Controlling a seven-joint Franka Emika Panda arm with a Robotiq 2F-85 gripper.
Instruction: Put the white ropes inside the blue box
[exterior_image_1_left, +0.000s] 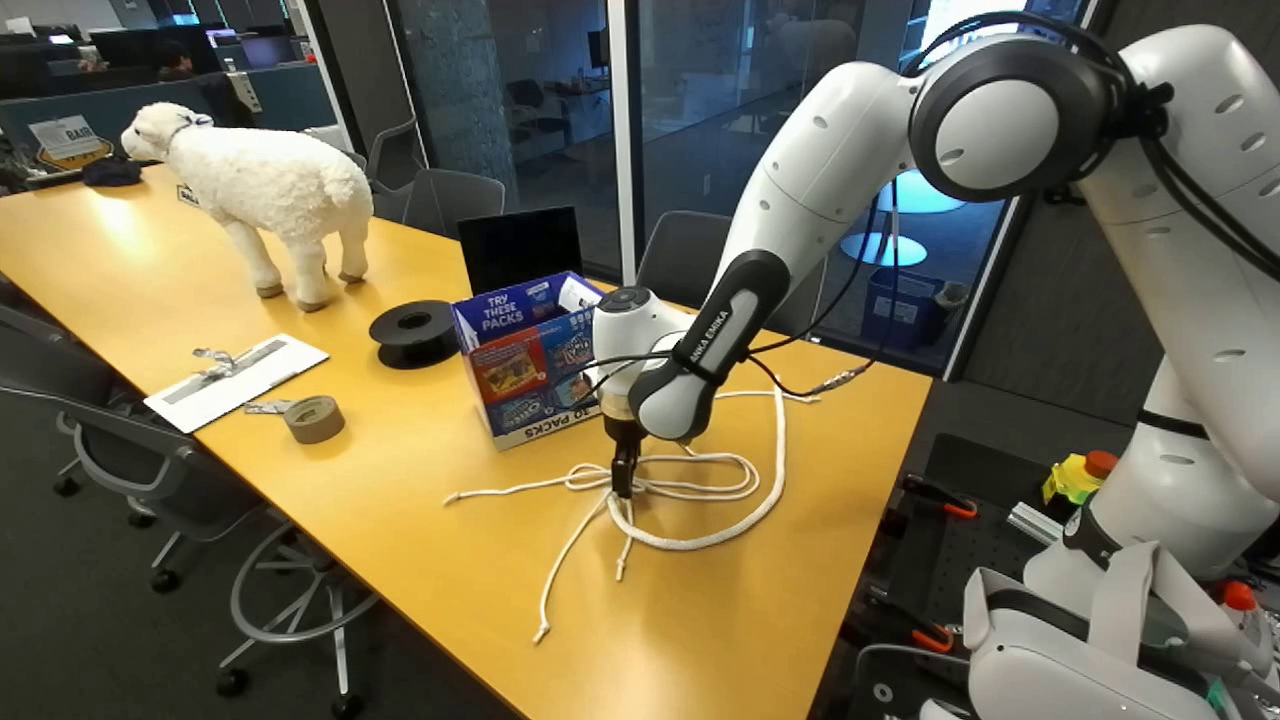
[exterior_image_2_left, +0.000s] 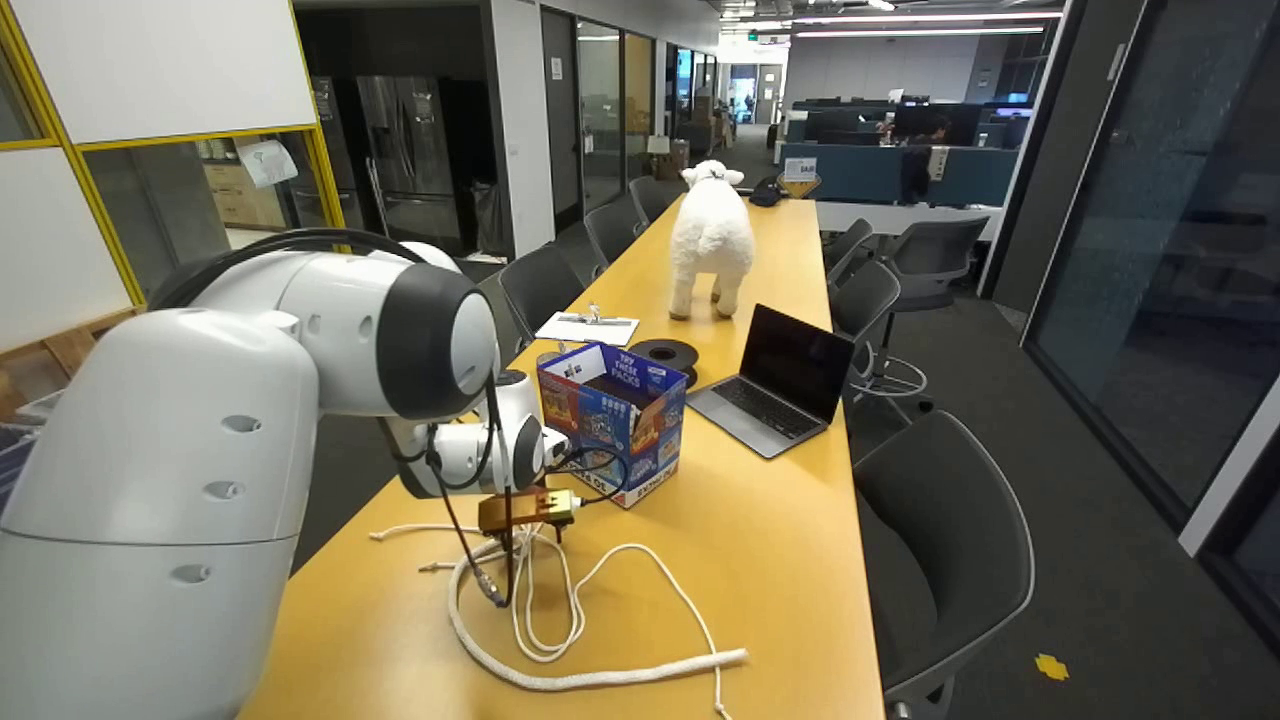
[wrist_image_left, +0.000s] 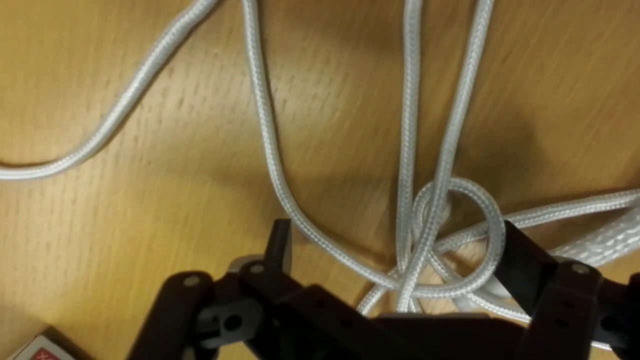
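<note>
A: Where are the ropes (wrist_image_left: 451, 145) lying?
B: On the surface (wrist_image_left: 125, 240), looping between the fingers (wrist_image_left: 525, 265), nearer the wrist-view right one. Fingers are standing apart, gripping nothing; some ropes are running across the closing line, so closing should catch those.
A: Box (exterior_image_1_left: 535, 370)?
B: Standing nearby.

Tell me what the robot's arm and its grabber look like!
The arm is smooth, rounded and white, with dark joint bands and black cables looping along it. White lettering on it reads "ANKA EMIKA", the start hidden. The gripper is black, with two blocky fingers.
</note>
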